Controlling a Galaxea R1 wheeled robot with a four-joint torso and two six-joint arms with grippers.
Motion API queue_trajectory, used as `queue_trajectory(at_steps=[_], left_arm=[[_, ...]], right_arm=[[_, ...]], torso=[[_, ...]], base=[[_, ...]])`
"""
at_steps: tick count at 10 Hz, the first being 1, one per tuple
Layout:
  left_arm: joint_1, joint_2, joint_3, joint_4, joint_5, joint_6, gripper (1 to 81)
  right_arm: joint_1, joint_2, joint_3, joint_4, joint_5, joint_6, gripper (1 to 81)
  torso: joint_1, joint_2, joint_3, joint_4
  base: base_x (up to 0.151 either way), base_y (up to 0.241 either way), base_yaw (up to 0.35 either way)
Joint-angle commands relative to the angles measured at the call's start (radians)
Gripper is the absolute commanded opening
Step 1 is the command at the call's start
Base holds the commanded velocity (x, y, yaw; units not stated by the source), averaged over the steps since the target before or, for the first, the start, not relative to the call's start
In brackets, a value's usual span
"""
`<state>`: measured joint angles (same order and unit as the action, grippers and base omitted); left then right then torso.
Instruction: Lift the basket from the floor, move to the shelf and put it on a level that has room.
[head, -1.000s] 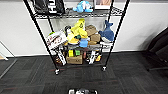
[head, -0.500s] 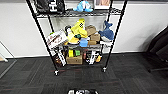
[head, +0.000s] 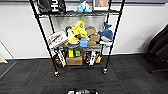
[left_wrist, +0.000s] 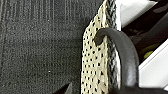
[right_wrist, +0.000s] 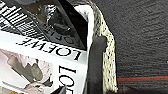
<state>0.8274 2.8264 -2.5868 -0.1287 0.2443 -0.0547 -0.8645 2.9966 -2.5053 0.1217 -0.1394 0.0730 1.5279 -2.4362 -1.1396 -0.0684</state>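
The shelf (head: 77, 40) stood square ahead in the head view, against the pale wall, its wheels on the floor (head: 130, 75), with open carpet between it and the robot. The basket (left_wrist: 96, 57) was close under both wrist cameras, its cream weave and dark rim large, carpet beyond its outer wall on each side; whether it hung clear of the carpet, I could not tell. In the left wrist view a dark loop handle (left_wrist: 125, 52) arched over the rim; in the right wrist view the other handle (right_wrist: 96, 62) ran up the basket's end. How far the fingers stood open on either side, or whether they had hold of those handles, I could not tell.

Doing this step well, by my reading, meant keeping the load level between the two arms and arriving straight on to the rack, since the basket had to pass between the posts.

Inside the basket sat a white box printed "LOEWE" (right_wrist: 45, 57) with a pale flower picture, and dark packaging (right_wrist: 60, 27) beside it. The top level (head: 75, 13) already carried a black bag (head: 51, 5), a blue plush (head: 83, 7) and a picture box (head: 101, 3). The middle tier held a yellow plush (head: 79, 28), a blue shark (head: 106, 33) and cardboard boxes (head: 91, 33); the bottom tier had a cardboard box (head: 74, 60) among smaller items
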Motion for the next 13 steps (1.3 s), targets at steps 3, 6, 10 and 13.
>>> queue_trajectory(at_steps=[3, 6, 10, 13], left_arm=[[-0.118, -0.005, 0.002, -0.011, 0.035, -0.002, 81.1], [-0.127, -0.007, 0.031, -0.012, 0.033, -0.004, 81.1], [-0.126, -0.021, 0.039, -0.045, 0.035, -0.004, 81.1], [-0.093, -0.03, 0.039, -0.046, 0.044, -0.004, 81.1]], right_arm=[[0.126, 0.0, 0.005, 0.056, -0.026, 0.007, 81.1], [0.126, -0.009, 0.008, 0.071, -0.022, 0.007, 81.1], [0.126, -0.012, 0.013, 0.078, -0.022, 0.007, 1.0], [0.118, -0.017, 0.013, 0.081, -0.022, 0.007, 1.0]], torso=[[0.008, -0.012, 0.0, 0.0], [0.007, -0.01, 0.0, 0.0], [0.007, -0.01, 0.0, 0.0], [0.007, -0.01, 0.0, 0.0]], base=[[0.0, 0.0, 0.0], [0.0, 0.0, 0.0], [0.0, 0.0, 0.0], [0.0, 0.0, 0.0]])
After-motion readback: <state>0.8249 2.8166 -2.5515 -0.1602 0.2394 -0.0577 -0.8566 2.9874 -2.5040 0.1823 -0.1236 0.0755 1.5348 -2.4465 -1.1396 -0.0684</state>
